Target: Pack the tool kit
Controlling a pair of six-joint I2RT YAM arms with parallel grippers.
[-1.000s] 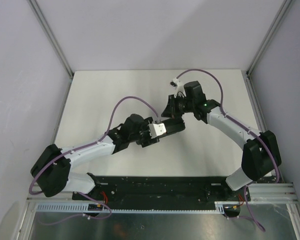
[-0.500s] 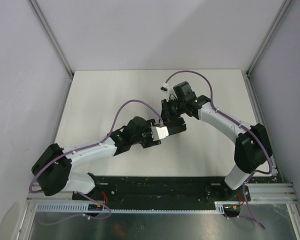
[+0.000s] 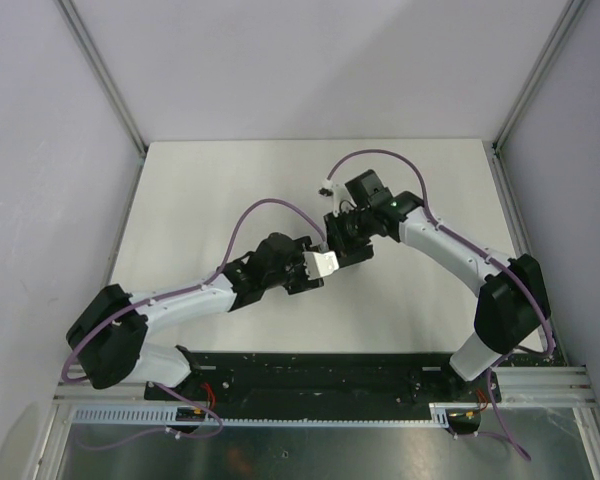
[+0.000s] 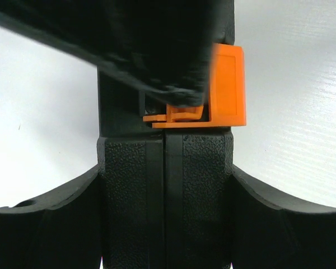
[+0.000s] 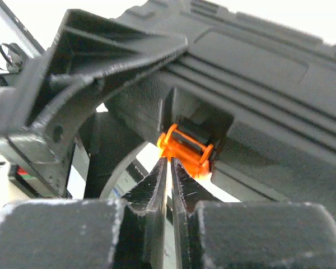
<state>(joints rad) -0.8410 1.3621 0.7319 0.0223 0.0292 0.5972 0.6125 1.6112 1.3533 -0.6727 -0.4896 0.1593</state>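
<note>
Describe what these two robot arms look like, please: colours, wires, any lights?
The left arm and right arm both have white shell links between bulky black joints. A purple cable loops along each. The right wrist shows a small green light, and the left wrist carries a white block. The right gripper is black, with rough-textured fingers.

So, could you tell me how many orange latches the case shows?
1: a small orange plastic latch on the edge of the black plastic case; others may be hidden.
</note>
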